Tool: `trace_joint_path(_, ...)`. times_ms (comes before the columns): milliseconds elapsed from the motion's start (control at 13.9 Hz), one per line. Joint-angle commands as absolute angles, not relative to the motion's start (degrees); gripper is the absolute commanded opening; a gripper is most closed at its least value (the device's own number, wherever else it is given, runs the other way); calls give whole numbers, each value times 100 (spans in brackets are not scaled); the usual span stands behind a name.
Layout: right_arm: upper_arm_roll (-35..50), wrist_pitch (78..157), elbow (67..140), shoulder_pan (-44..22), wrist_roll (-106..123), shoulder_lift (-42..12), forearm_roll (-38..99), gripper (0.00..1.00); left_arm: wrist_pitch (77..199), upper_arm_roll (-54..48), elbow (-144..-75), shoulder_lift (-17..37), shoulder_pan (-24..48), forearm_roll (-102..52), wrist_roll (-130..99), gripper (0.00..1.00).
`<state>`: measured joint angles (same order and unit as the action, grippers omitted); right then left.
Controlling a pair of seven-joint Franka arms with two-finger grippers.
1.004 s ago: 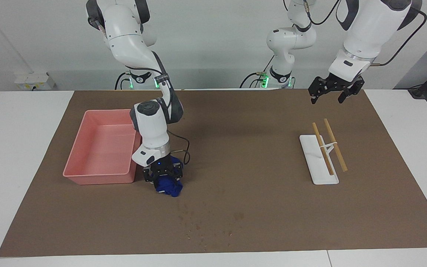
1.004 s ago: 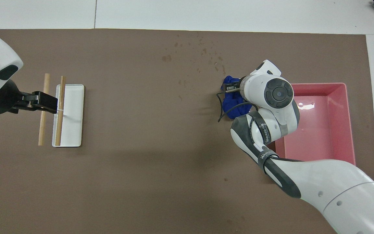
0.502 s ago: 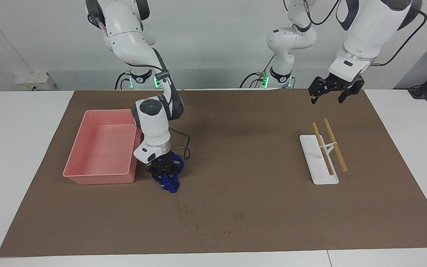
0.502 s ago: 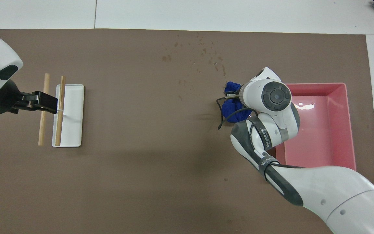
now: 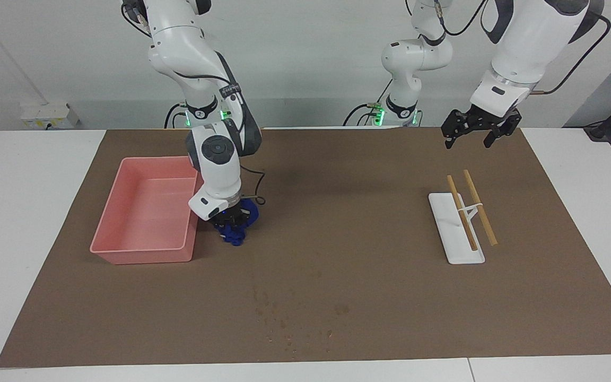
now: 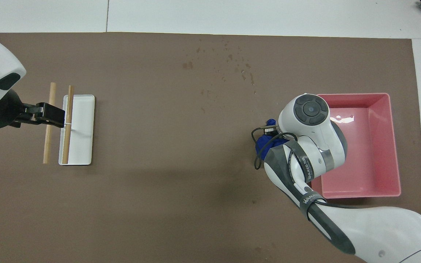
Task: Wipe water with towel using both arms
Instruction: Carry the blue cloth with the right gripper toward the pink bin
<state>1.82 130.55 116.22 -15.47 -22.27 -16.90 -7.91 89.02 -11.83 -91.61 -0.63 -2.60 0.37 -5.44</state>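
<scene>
The right gripper (image 5: pixel 233 225) hangs above the brown table mat (image 5: pixel 337 212), its jaws closed on the royal-blue towel (image 5: pixel 235 229), a crumpled bundle that rests on the mat just beside the pink tray (image 5: pixel 143 254), at the tray's corner farther from the robots. In the overhead view the white wrist of the right arm (image 6: pixel 307 128) covers most of the towel (image 6: pixel 263 143), leaving only a blue edge and a loop of black cable showing next to the tray (image 6: pixel 393 146).

Farther from the robots than the towel, toward the mat's outer edge, a scatter of dark water spots (image 5: pixel 289 318) marks the mat; the same spots (image 6: pixel 232 62) sit well apart from the bundle when seen from above.

At the left arm's end of the table, the left gripper (image 5: pixel 478 135) waits in the air with its jaws spread wide and nothing between them, above the mat and the robots' end of a white rectangular tray (image 5: pixel 451 239). Two wooden sticks (image 5: pixel 472 209) lie slantwise across that tray, joined by a thin white band. From overhead the left gripper (image 6: pixel 51 114) overlaps the sticks (image 6: pixel 59 124) and the white tray (image 6: pixel 82 131).
</scene>
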Motion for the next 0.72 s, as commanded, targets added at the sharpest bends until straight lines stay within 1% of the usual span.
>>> trace_joint_path(0,255,12955,12471,-1616,-2338,-1267,-475,0,8842,-1195,-9246,-158,-308,62,-519,100)
trace_joint_path(215,290,12666,12524,-1739,-2487,-1047,-124,0,8842,-1195,-9246,-158,-308,62,-519,100)
trace_joint_path(430,299,12682,12455,-2056,-3021,-1037,201,0,8842,-1195,-9246,-158,-308,62,-519,100)
trace_joint_path(574,299,12517,12166,-2144,-3295,-1002,351,0,8842,-1195,-9246,-158,-308,62,-519,100)
trace_joint_path(646,308,12281,11964,-2145,-3322,-950,430,0,8842,-1195,-9246,-158,-308,62,-519,100)
